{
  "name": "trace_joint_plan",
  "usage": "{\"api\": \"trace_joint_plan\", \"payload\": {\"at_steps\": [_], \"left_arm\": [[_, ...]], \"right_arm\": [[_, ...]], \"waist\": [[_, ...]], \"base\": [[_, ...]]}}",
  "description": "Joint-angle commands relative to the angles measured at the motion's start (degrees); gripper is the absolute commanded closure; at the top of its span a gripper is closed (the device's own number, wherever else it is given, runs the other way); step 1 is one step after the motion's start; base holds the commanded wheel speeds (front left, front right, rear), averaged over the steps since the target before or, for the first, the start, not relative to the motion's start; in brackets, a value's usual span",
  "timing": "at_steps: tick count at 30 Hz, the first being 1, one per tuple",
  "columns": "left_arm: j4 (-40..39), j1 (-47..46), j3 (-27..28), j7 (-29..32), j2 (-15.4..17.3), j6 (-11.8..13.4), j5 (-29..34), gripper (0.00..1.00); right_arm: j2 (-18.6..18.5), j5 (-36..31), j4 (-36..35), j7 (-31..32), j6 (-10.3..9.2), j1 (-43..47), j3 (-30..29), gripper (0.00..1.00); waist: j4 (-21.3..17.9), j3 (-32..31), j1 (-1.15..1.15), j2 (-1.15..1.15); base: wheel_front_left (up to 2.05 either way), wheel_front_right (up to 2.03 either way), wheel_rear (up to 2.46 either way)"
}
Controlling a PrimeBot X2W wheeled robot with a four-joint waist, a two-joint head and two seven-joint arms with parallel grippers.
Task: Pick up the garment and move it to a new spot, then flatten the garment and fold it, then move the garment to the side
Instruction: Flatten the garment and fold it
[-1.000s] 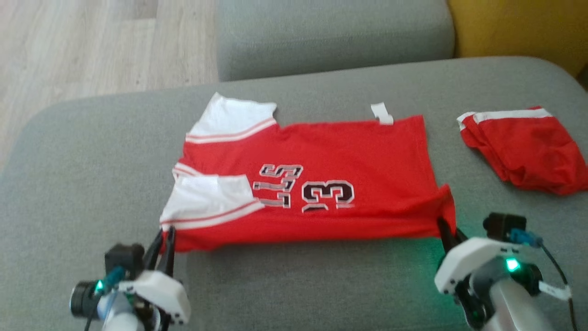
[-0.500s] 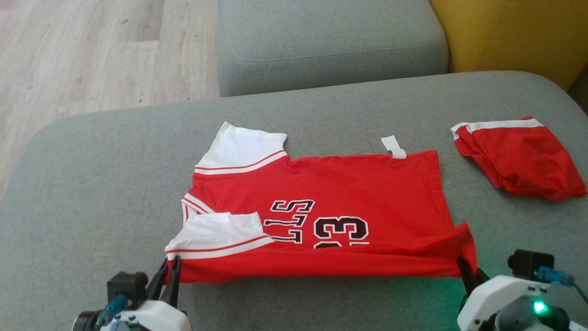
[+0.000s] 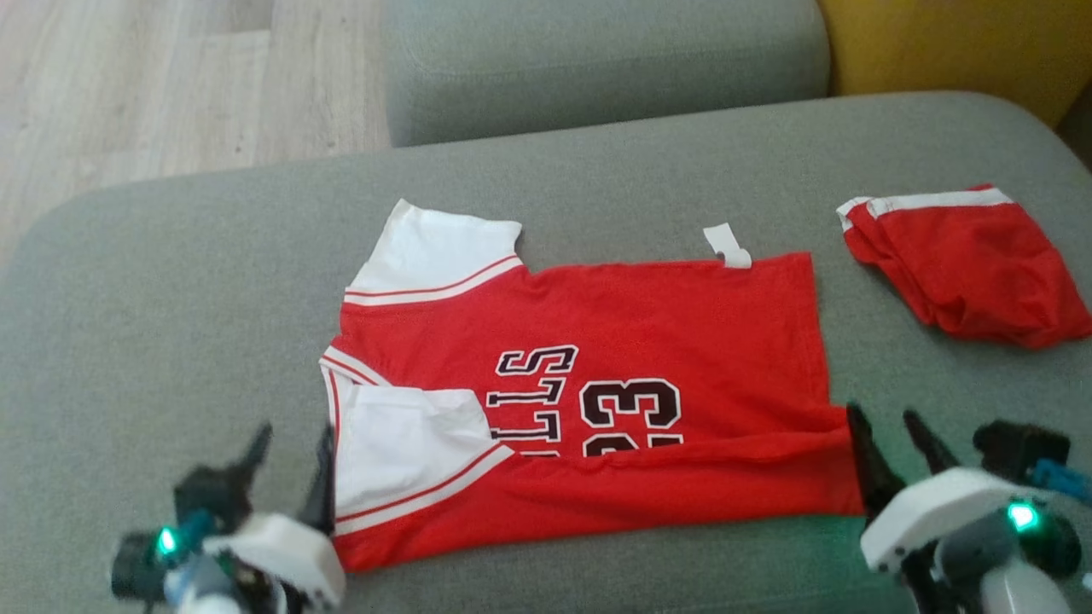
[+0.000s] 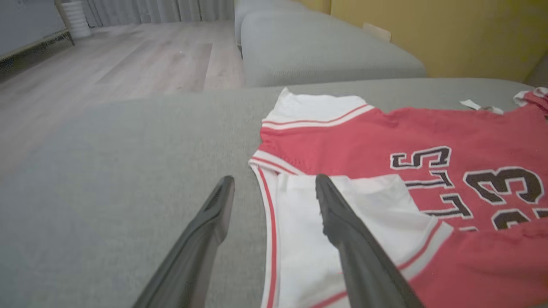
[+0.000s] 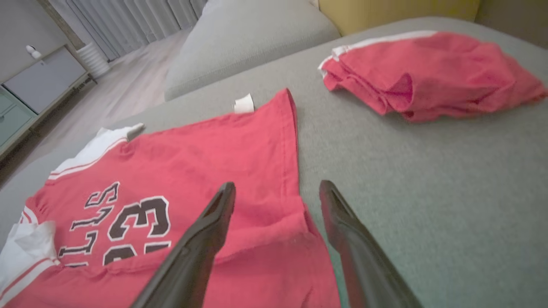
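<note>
Red short-sleeved jersey (image 3: pixel 597 375) with white sleeves and black lettering lies flat on grey fabric sofa seat (image 3: pixel 171 298), near edge folded over, spread between both pincers. Left pincer (image 3: pixel 293 448) wide, empty, straddling the sleeve edge. Right pincer (image 3: pixel 883 426) wide, empty, straddling the hem corner. Crumpled red shorts (image 3: pixel 964 264) lie beyond right pincer, apart from jersey.

1 red jersey (image 3: pixel 614 341), 1 red shorts bundle (image 3: pixel 972 264), 1 left claw (image 3: pixel 295 433), 1 right claw (image 3: pixel 882 414), 2 grey cushions (image 3: pixel 153 298) (image 3: pixel 597 68)
</note>
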Motion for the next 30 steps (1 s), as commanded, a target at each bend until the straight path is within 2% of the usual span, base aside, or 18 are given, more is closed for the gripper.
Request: {"api": "trace_joint_plan", "payload": {"at_steps": [1,3,8,11,14,16,21,27,30], "left_arm": [[-2.35,-4.87,2.69,-1.04,1.34,0.42,0.36,0.00],[-3.32,-7.57,2.97,-1.57,1.89,0.44,0.62,0.00],[-2.97,-20.04,2.13,0.34,3.94,-3.10,0.58,0.00],[0.77,-28.39,0.67,4.53,5.02,-6.96,-1.15,0.00],[6.34,-37.22,-1.28,10.32,6.77,-9.09,-4.96,0.00],[10.21,-42.96,-3.38,14.13,8.66,-9.47,-7.63,0.00],[16.61,-54.65,-13.68,20.57,15.34,-9.55,-15.37,0.00],[22.39,-63.29,-23.71,23.72,21.55,-9.57,-21.71,0.00],[25.70,-66.27,-27.01,23.95,22.99,-9.57,-22.97,0.00]], "right_arm": [[-0.39,-0.54,-2.73,-1.18,-0.05,-4.16,1.23,0.00],[-0.39,-0.76,-3.53,-2.45,-0.05,-6.32,1.53,0.00],[-0.38,-3.23,-2.61,-4.25,-0.05,-15.42,3.43,0.00],[-0.38,-4.74,-1.10,-4.70,-0.05,-20.39,3.96,0.00],[-0.38,-5.61,0.02,-4.93,-0.05,-25.15,5.12,0.00],[-0.38,-6.01,0.59,-5.16,-0.05,-28.06,5.87,0.00],[-0.38,-6.18,1.69,-5.91,-0.05,-33.65,8.23,0.00],[-0.38,-5.62,2.57,-6.69,-0.05,-37.27,11.68,0.00],[-0.38,-5.21,2.61,-7.01,-0.05,-38.17,13.03,0.00]], "waist": [[-0.25,0.91,0.00,0.00],[-0.50,2.74,0.00,0.00],[-2.17,8.94,0.00,0.00],[-3.03,12.18,0.00,0.00],[-4.41,15.59,0.00,0.00],[-5.40,17.63,0.00,0.00],[-7.96,22.07,0.00,0.00],[-10.61,25.67,0.00,0.00],[-11.67,26.95,0.00,0.00]], "base": [[0.00,0.00,0.00],[0.00,0.00,0.00],[0.00,0.00,0.00],[0.00,0.00,0.00],[0.00,0.00,0.00],[0.00,0.00,0.00],[0.00,0.00,0.00],[0.00,0.00,0.00],[0.00,0.00,0.00]]}}
